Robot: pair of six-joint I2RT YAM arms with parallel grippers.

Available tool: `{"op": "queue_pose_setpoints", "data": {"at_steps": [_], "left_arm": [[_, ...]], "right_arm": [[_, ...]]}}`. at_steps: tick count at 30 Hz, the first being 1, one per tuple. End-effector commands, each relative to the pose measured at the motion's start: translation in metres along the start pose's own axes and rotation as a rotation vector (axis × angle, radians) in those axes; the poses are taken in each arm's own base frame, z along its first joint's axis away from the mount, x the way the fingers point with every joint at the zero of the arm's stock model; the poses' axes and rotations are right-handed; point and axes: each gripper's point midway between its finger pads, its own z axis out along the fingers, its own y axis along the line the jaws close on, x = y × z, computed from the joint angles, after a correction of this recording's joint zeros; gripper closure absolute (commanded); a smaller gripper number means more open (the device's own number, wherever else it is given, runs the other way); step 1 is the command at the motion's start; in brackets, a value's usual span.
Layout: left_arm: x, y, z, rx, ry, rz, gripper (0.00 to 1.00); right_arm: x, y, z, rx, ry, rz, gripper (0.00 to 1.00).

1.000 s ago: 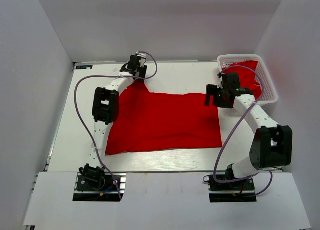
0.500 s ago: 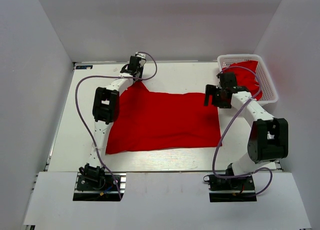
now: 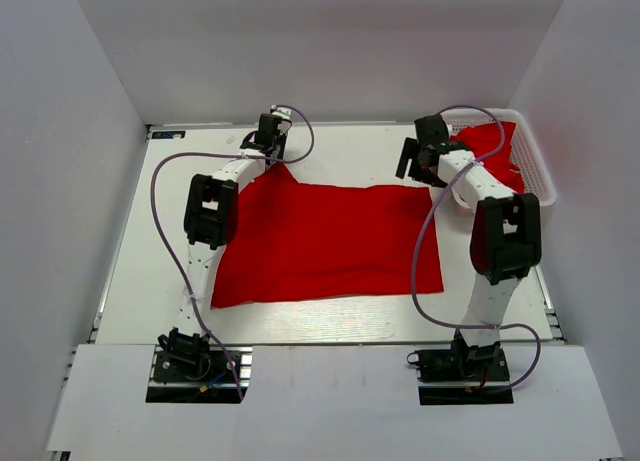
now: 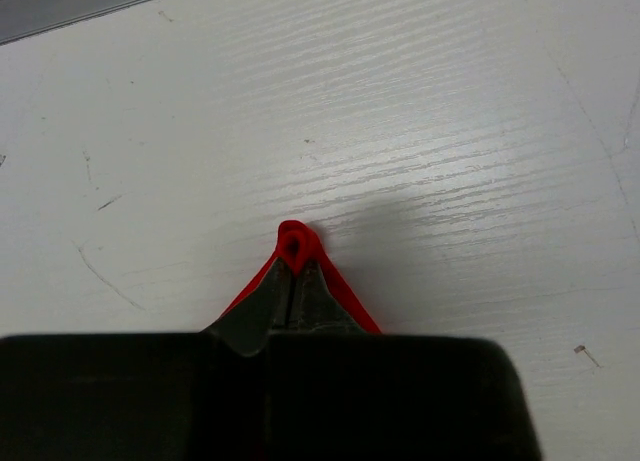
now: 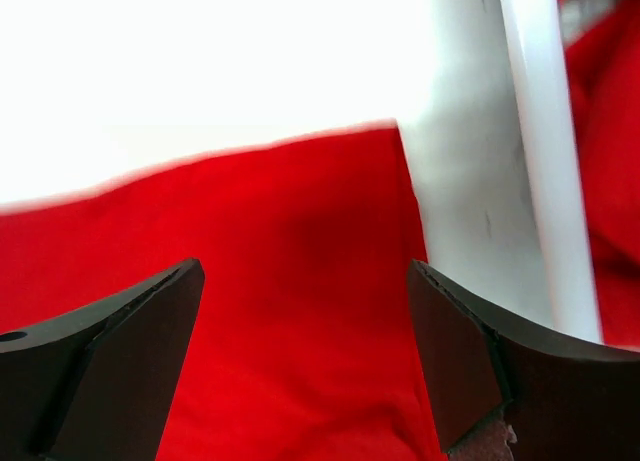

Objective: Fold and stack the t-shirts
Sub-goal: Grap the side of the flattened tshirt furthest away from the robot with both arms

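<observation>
Item: t-shirt [image 3: 330, 241], long axis left-right on tabletop [image 3: 350, 151]. My left claw [image 4: 293, 276], clenched, grips its far-left corner; right claw [image 5: 302, 281], spread wide, hangs seemingly over the far-right corner.

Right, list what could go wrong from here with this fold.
The left gripper pinches only the tip of the spread t-shirt's far-left corner; it may slip out on lifting.
The right gripper hangs open over the far-right corner, beside the basket; closing there could catch the rim.
Only one corner is gripped, so lifting now would likely skew the cloth.
</observation>
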Motion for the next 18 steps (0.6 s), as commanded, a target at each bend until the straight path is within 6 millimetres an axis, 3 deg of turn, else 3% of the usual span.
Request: {"op": "queue_pose_setpoints", "data": {"at_steps": [1,9,18], "left_arm": [[-0.042,0.016,-0.027,-0.031,-0.074,-0.021,1.0],[-0.04,0.037,-0.026,-0.093,-0.067,-0.034,1.0],[-0.034,0.044,-0.021,-0.087,-0.056,-0.042,1.0]], "right_arm": [[-0.031,0.004,0.018,0.076,-0.073,0.073,0.12],[-0.033,0.011,0.054,0.135,-0.015,0.082,0.14],[-0.03,0.007,0.075,0.171,-0.004,0.079,0.14]]}}
